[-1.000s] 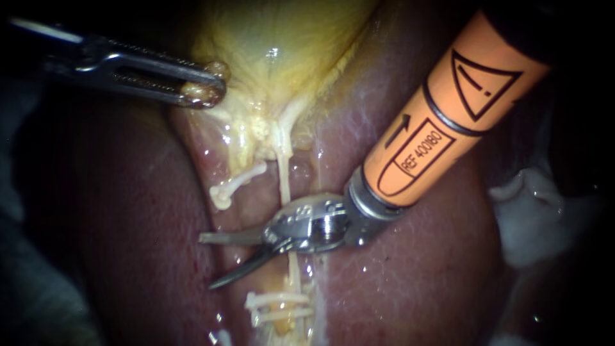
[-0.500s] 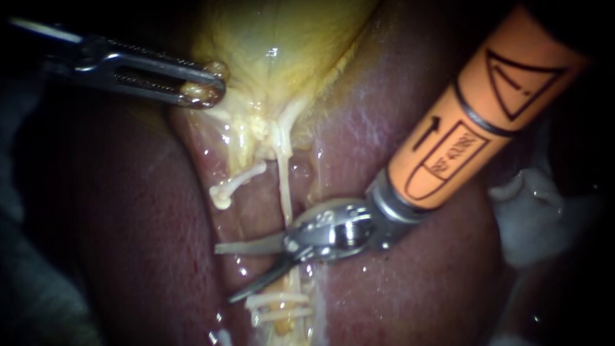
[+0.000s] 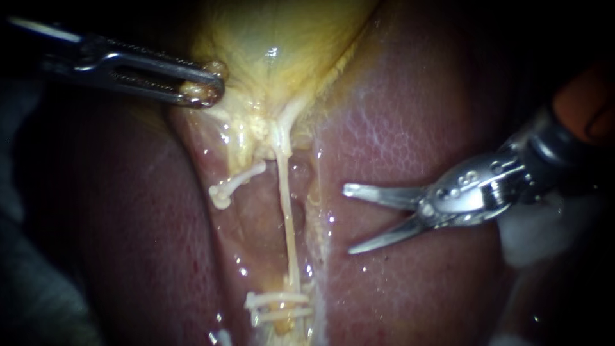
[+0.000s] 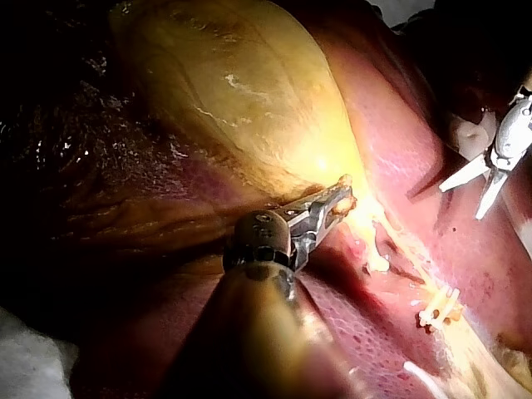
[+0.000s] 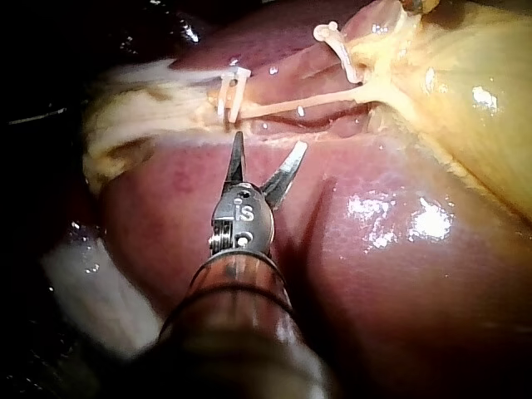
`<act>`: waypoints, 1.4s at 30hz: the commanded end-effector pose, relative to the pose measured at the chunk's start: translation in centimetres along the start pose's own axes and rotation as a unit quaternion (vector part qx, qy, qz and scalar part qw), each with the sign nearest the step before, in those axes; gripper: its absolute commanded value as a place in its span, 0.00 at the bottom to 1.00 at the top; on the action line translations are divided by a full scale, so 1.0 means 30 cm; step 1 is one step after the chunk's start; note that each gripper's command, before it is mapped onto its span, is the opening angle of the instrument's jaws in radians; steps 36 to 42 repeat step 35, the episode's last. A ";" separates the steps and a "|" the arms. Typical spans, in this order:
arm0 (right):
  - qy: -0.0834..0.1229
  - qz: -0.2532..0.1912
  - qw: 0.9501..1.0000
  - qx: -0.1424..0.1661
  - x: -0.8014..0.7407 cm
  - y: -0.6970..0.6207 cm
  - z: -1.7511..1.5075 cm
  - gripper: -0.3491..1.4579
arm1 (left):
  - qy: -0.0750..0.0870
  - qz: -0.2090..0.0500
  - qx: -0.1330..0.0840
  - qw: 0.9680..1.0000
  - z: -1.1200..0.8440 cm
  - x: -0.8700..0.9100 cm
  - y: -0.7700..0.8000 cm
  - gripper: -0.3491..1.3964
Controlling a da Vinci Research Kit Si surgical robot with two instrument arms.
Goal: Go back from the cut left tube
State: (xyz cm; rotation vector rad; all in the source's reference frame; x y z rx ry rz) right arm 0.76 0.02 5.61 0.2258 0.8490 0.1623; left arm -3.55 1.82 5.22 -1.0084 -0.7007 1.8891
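Note:
The cut left tube ends in a short stub with a white clip, lying below the yellow gallbladder. The right tube runs whole down to white clips. My right instrument holds its two blades open over the liver, well to the right of both tubes and touching nothing. In the right wrist view the same instrument sits short of the clips. My left instrument is shut on the gallbladder's edge; the left wrist view shows this hold.
White gauze lies at the right beside the right instrument's shaft, and also shows in the right wrist view as gauze beside the shaft. Wet liver surface surrounds the tubes on both sides.
My right instrument has drawn back to the right and upward, off the tubes and onto open liver, blades still open. The left instrument has kept its hold and place.

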 end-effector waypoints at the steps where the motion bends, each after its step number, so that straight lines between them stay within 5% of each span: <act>1: -0.013 0.000 1.000 -0.004 -0.0002 0.0009 -0.001 0.94 | 0.000 0.000 0.000 1.000 0.0002 0.0000 -0.0001 0.00; 4: -0.039 -0.003 0.999 -0.018 -0.0006 0.0026 -0.005 0.94 | 0.000 0.000 0.000 1.000 0.0003 0.0000 -0.0001 0.00; 10: -0.053 0.013 0.998 -0.038 -0.0011 0.0028 -0.006 0.95 | 0.001 0.001 0.002 1.000 0.0025 -0.0011 -0.0006 0.00; 25: -0.046 0.018 0.999 -0.021 -0.0009 0.0027 -0.006 0.97 | -0.003 0.009 -0.002 1.000 0.0223 -0.0083 -0.0050 0.00; 42: -0.028 0.032 0.999 0.007 0.0001 0.0024 -0.004 0.99 | -0.003 0.009 -0.003 1.000 0.0216 -0.0084 -0.0052 0.00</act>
